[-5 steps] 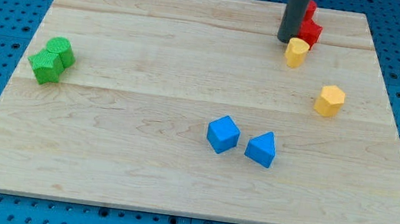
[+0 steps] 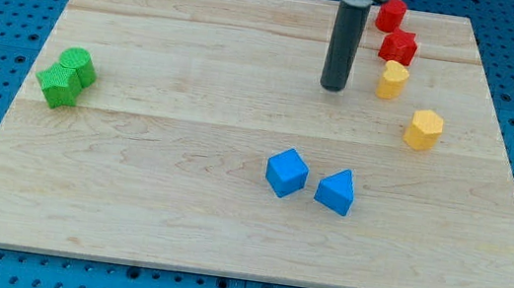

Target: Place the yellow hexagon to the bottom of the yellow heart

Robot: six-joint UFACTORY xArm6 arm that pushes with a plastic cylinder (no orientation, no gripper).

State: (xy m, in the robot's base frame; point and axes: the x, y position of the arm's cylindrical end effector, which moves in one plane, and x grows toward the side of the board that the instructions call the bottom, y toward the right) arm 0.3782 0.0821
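The yellow hexagon point(image 2: 423, 129) lies on the wooden board point(image 2: 179, 203) at the view's right. The yellow heart point(image 2: 392, 79) lies up and to the left of it, just below a red block point(image 2: 398, 47). The two yellow blocks are apart. My tip point(image 2: 332, 87) rests on the board to the left of the yellow heart with a clear gap, and up and to the left of the hexagon. It touches no block.
A second red block point(image 2: 389, 14) sits near the top edge, beside the rod. A blue cube point(image 2: 286, 172) and a blue triangular block point(image 2: 335, 191) lie below my tip. Two green blocks point(image 2: 67, 76) touch each other at the left.
My tip has moved down and to the left, away from the red blocks and the yellow heart. The heart has shifted slightly right and down. The hexagon has not moved.
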